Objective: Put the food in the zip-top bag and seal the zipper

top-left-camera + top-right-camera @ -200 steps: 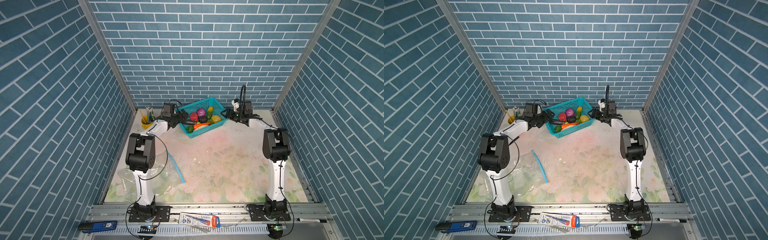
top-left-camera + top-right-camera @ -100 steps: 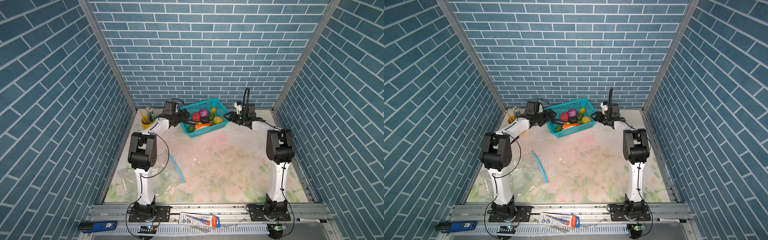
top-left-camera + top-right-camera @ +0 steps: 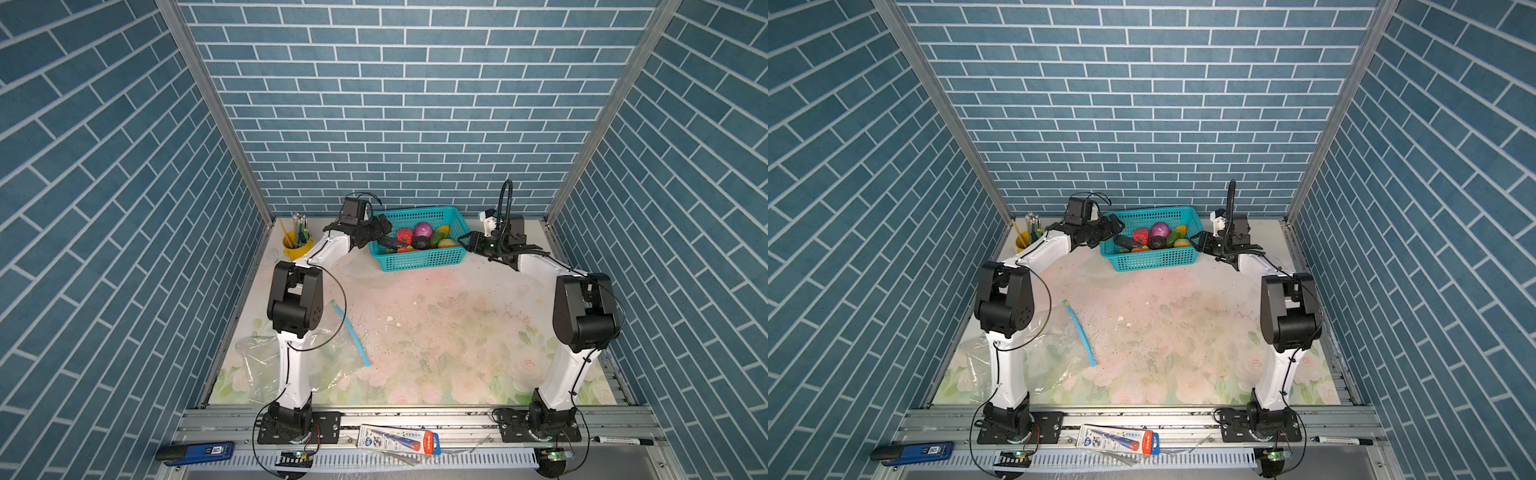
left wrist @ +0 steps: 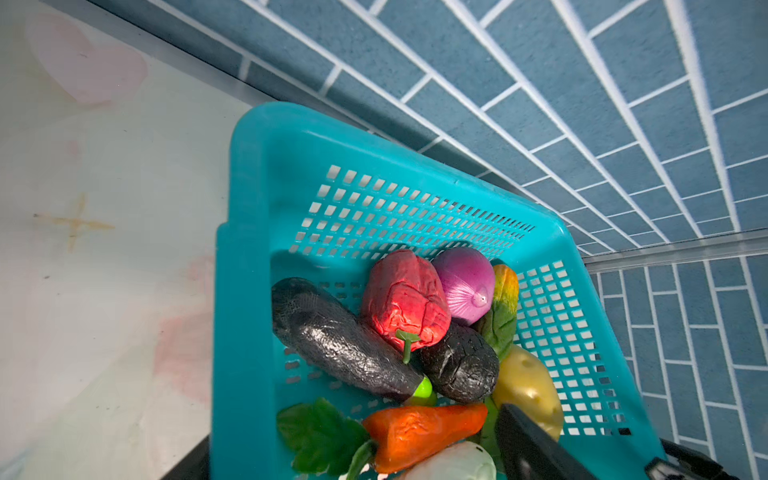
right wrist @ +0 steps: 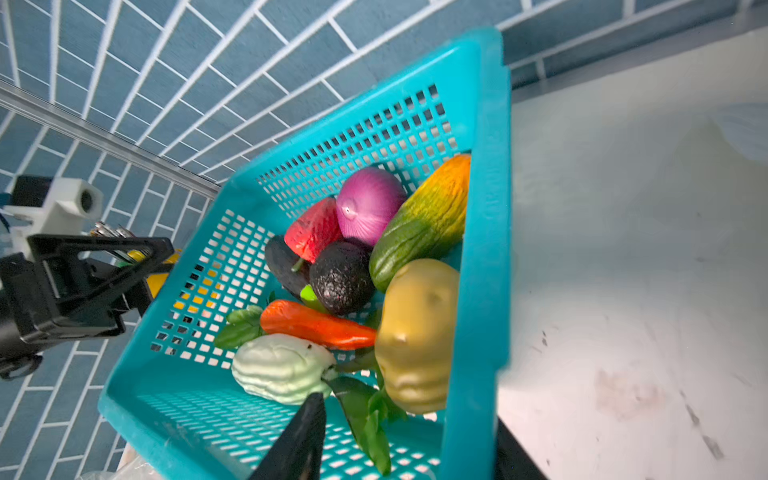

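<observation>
"Where was the food (image 3: pixel 419 241)?"

"Heaped in the teal basket (image 3: pixel 419 261) at the back of the tabletop (image 3: pixel 436 324): red pepper (image 4: pixel 403 299), purple onion (image 4: pixel 465 282), eggplant (image 4: pixel 336 340), carrot (image 4: pixel 424 428), potato (image 4: pixel 523 386) and white radish (image 5: pixel 282 368)."

"And the bag?"

"The zip-top bag (image 3: pixel 336 363) lay flat at the front left, by the left arm's base, well apart from the basket. Its blue zipper (image 3: pixel 351 336) faced the middle of the tabletop."

"The claws?"

"The left claw (image 3: pixel 380 235) gaped wide at the basket's left end, one finger (image 4: pixel 536 449) inside beside the eggplant, holding nothing. The right claw (image 3: pixel 465 241) stood about half open astride the right wall. Its inner finger (image 5: pixel 299 440) was clear of that wall, so it gripped nothing."
</observation>
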Motion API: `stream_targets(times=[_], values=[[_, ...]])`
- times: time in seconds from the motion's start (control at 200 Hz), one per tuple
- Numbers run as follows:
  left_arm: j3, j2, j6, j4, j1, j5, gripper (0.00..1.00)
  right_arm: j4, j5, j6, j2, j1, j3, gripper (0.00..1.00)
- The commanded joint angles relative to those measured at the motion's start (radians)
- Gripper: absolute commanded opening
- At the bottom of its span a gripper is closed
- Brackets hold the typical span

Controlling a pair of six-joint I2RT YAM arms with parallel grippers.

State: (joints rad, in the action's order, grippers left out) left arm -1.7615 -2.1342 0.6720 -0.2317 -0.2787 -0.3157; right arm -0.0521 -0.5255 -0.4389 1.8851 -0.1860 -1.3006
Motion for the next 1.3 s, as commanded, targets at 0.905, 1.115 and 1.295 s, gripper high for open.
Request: stream_targets(times=[0.905, 1.115, 1.295], values=[[0.03, -0.021, -0.018, 0.049, -0.048, -0.038, 0.96, -0.013, 0.031, 0.046, -0.139, -0.032, 0.164, 0.64], [0.045, 0.027, -0.075, -0.019, -0.016, 0.026, 0.97, 0.072, 0.077, 0.04, -0.188, 0.006, 0.155, 0.66], [0.1, 0.12, -0.125, -0.043, 0.006, 0.099, 0.99, 0.132, 0.099, 0.017, -0.251, 0.021, 0.162, 0.66]])
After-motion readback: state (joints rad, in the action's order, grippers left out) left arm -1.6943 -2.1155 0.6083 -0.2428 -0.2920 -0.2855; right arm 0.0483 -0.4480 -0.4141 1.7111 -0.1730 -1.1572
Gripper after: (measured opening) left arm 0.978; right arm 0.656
